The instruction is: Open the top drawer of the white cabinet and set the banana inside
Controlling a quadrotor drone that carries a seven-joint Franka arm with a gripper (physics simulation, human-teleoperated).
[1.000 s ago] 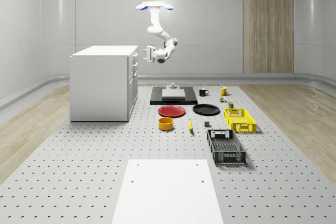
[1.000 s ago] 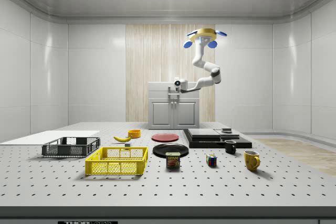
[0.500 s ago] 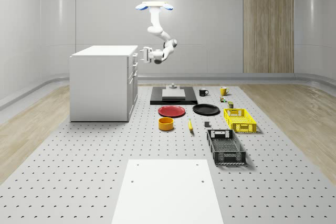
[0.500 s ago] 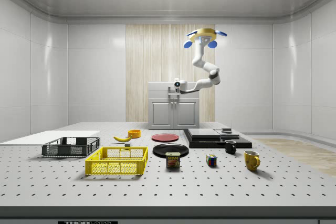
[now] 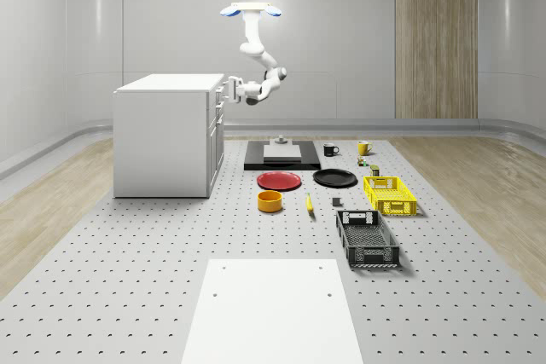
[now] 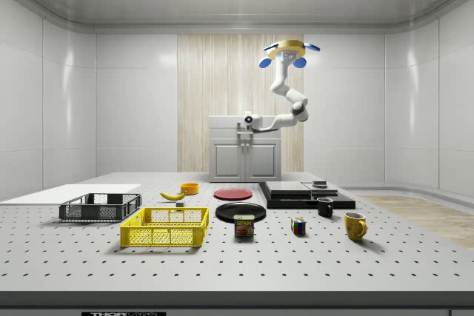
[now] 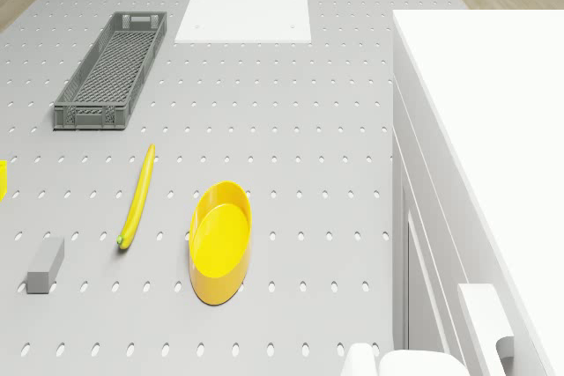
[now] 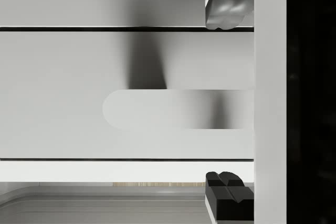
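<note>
I am hovering the drone (image 5: 250,10) at upper centre of the whole-scene view, holding the gripper (image 5: 229,89) spread apart at the cabinet's (image 5: 162,134) top drawer front (image 8: 126,93), while the banana (image 5: 309,204) is lying on the table (image 5: 128,245) at mid-frame.

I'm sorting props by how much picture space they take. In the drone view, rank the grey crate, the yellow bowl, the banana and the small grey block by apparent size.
1. grey crate, though it lies farthest off
2. yellow bowl
3. banana, long but thin
4. small grey block
</note>
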